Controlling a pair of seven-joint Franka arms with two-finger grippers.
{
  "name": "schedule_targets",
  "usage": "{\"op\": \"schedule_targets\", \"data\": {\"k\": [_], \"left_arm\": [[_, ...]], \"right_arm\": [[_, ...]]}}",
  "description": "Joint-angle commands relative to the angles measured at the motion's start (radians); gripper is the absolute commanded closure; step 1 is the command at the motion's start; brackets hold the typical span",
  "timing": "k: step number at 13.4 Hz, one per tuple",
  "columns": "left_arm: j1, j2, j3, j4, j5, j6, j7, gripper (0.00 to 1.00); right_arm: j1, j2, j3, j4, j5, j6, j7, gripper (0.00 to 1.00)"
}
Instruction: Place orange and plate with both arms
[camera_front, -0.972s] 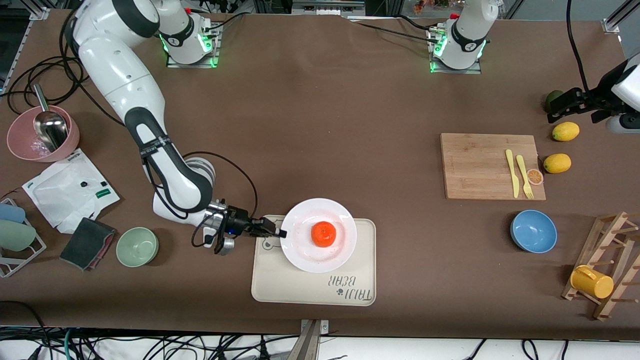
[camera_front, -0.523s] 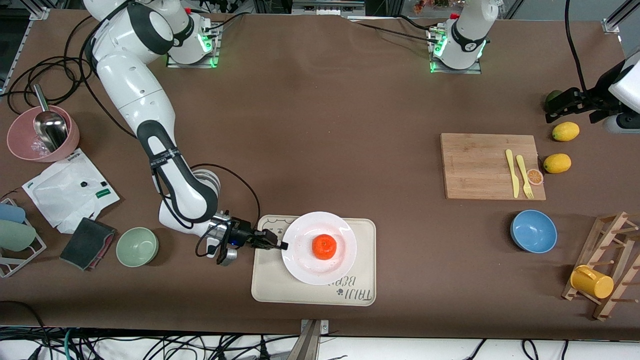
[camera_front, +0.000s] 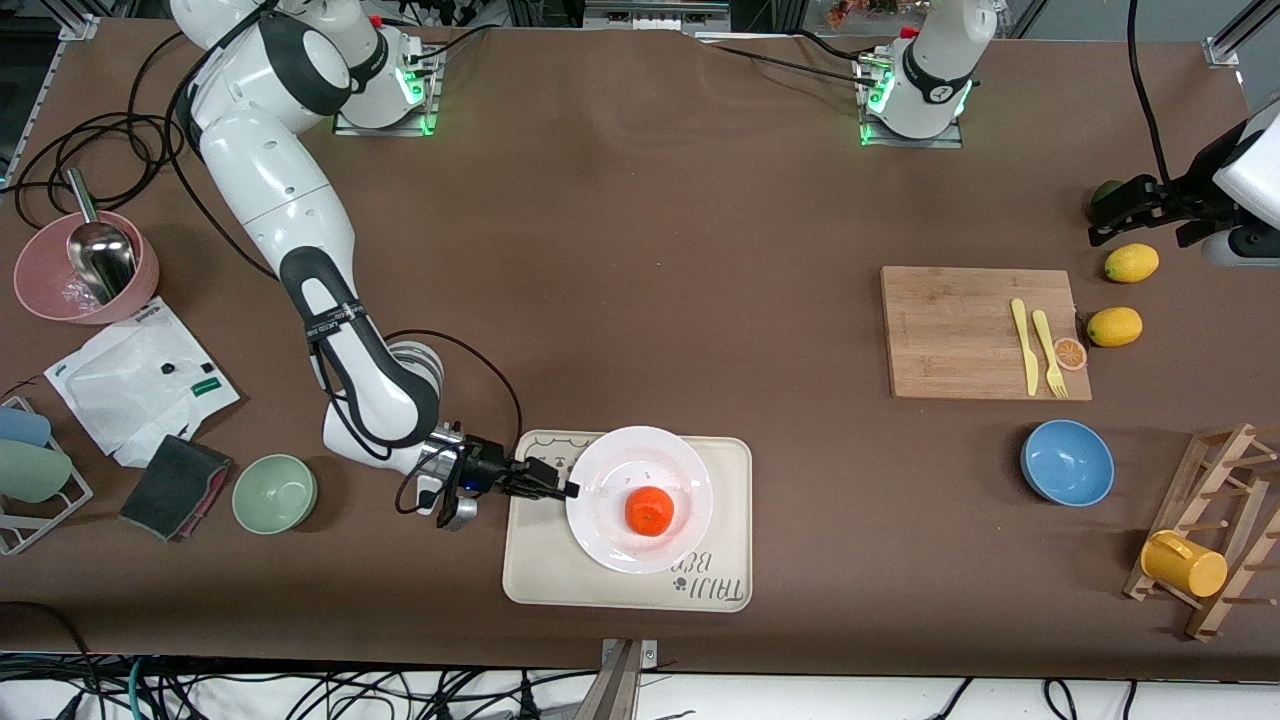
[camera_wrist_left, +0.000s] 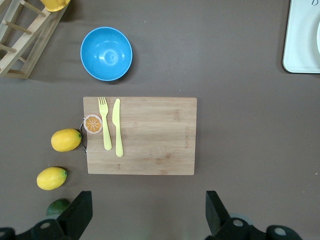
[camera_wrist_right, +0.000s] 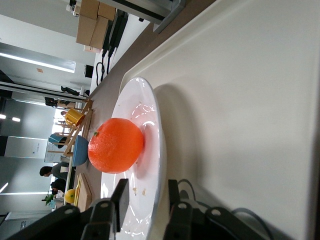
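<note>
On the tray (camera_front: 560, 570) we see the plate (camera_front: 690, 470) carrying the orange (camera_front: 649, 511); right pincer (camera_front: 562, 489) straddles its rim, slightly parted. Left pincer (camera_wrist_left: 147, 220) waits wide open over the counter (camera_front: 650, 250).

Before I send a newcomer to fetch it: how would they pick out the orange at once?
Find the cream tray at the table edge nearest the front camera; a white plate rests on it. The orange sits on that plate, a small round orange-red fruit, unlike the yellow lemons and the flat slice by the cutting board.
</note>
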Motion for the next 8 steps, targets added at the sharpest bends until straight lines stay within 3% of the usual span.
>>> {"op": "schedule_targets", "data": {"k": [1,2,5,8], "left_arm": [[0.003,0.016,-0.001,0.022,0.001,-0.009,0.011,0.00],[0.002,0.017,-0.001,0.022,0.001,-0.008,0.011,0.00],[-0.001,0.033,-0.002,0.022,0.003,0.047,0.012,0.00],[-0.006,0.045,-0.002,0.022,0.003,0.079,0.014,0.00]], "right_arm": [[0.014,-0.008,-0.009,0.016,-0.021,0.005,0.024,0.30],[0.014,-0.035,-0.010,-0.010,-0.034,0.008,0.033,0.05],[0.010,-0.150,-0.024,-0.116,-0.061,0.028,0.037,0.01],[0.002,-0.352,-0.079,-0.307,-0.101,0.021,0.039,0.01]]}}
